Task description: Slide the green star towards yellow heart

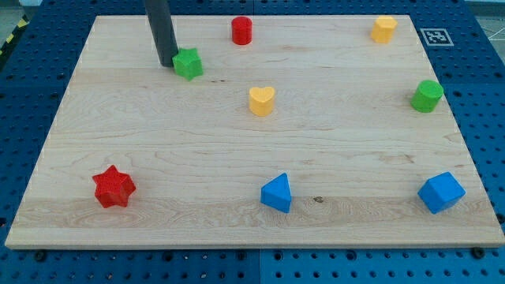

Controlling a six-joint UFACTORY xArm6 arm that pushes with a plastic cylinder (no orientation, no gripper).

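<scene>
Near the view's top left of the wooden board, my tip is seen set down just at the left side of the green star, touching it or very nearly so; actual contact cannot be told. No pincer is carried by the arm: only a straight dark rod is shown, coming down from the view's top edge, so nothing is spread, pressed together or pinched.

The green star is placed close to the board's top edge, left of centre. The yellow heart is found lower and to the right of it, near the middle of the board, well apart from the star. The tip, the star and the heart are lined up roughly along one slanting line, with the star between the other two.

A red cylinder is seen at the top, right of the star. A yellow block, its shape hard to make out, is set near the top right corner. A green cylinder is placed by the right edge. Along the view's bottom, a red star is found at the left, a blue triangular block near the middle, and a blue cube at the right. All blocks are kept well apart from one another.
</scene>
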